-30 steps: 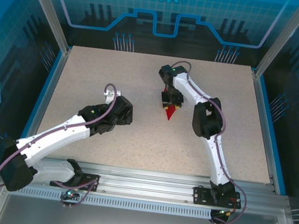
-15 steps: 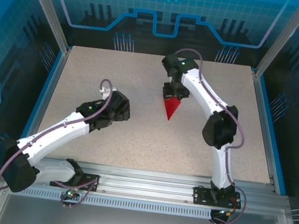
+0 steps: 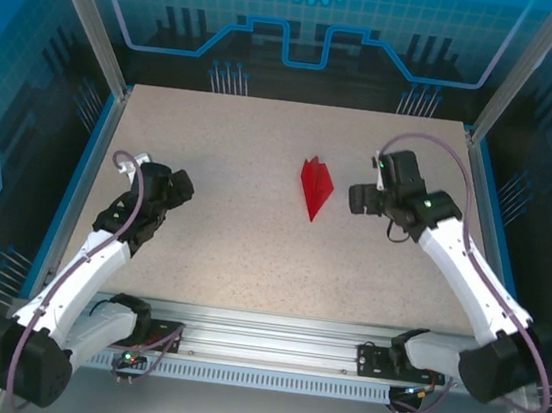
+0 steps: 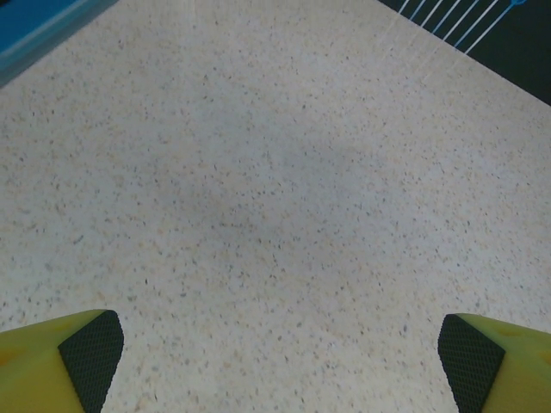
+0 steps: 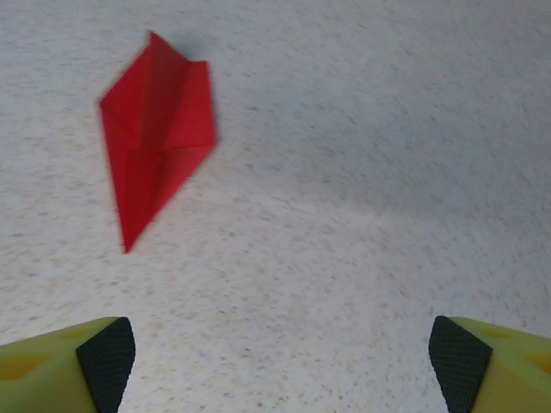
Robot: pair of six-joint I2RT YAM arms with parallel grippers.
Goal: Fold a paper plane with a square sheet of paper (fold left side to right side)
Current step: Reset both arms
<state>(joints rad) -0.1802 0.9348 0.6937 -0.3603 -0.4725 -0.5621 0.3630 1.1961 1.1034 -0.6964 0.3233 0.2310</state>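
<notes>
Your paper plane (image 3: 315,186) lies free on the table (image 3: 250,254), seemingly flat in the blurred wrist view, right gripper (image 5: 280,353) spread wide near it, left gripper (image 4: 280,348) spread too, well apart.

Overhead, R-wrist cams share paper plane (image 3: 315,184).

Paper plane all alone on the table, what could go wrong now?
The paper plane lies loose on the table with no claw holding it. The open right claw is nearest to it and could knock it askew. Its folds look slightly raised, so they may spring open.
</notes>
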